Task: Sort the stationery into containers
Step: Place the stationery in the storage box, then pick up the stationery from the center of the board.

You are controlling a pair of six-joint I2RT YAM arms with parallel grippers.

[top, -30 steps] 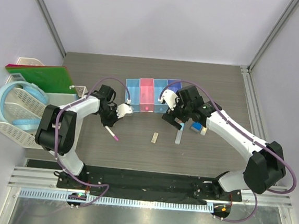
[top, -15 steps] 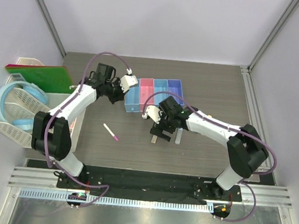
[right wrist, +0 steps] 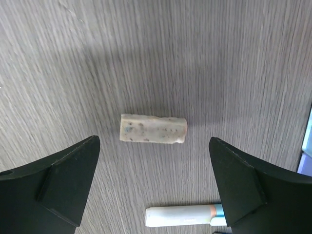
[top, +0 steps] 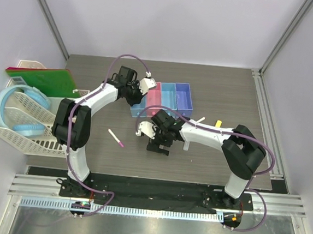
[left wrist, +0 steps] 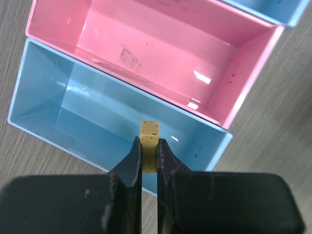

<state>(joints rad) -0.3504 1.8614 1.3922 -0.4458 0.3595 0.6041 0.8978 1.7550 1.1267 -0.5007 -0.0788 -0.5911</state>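
Observation:
My left gripper [top: 138, 97] is shut on a small tan piece [left wrist: 149, 141] and holds it above the leftmost light blue bin [left wrist: 73, 112] of the joined containers [top: 174, 96]. The pink bin [left wrist: 161, 53] beside it looks empty. My right gripper [top: 157, 143] is open and low over the table. In the right wrist view the gripper [right wrist: 153, 142] straddles the second tan piece [right wrist: 153, 129], which lies flat. A white pen with a blue tip [right wrist: 185, 216] lies just beside it. One white pen [top: 116, 138] lies left of centre. Another pen [top: 199, 121] and the yellow stick [top: 218, 123] lie right. The blue block is hidden.
A white lattice basket [top: 21, 130] stands at the left edge with a big blue hoop [top: 1, 103] and a green board [top: 42, 79] on it. The right arm's forearm stretches across the table's middle right, above the two pens.
My left gripper rose from the table with the tan piece and moved back and right to above the light blue bin. My right gripper swung left and nearer, over the second tan piece.

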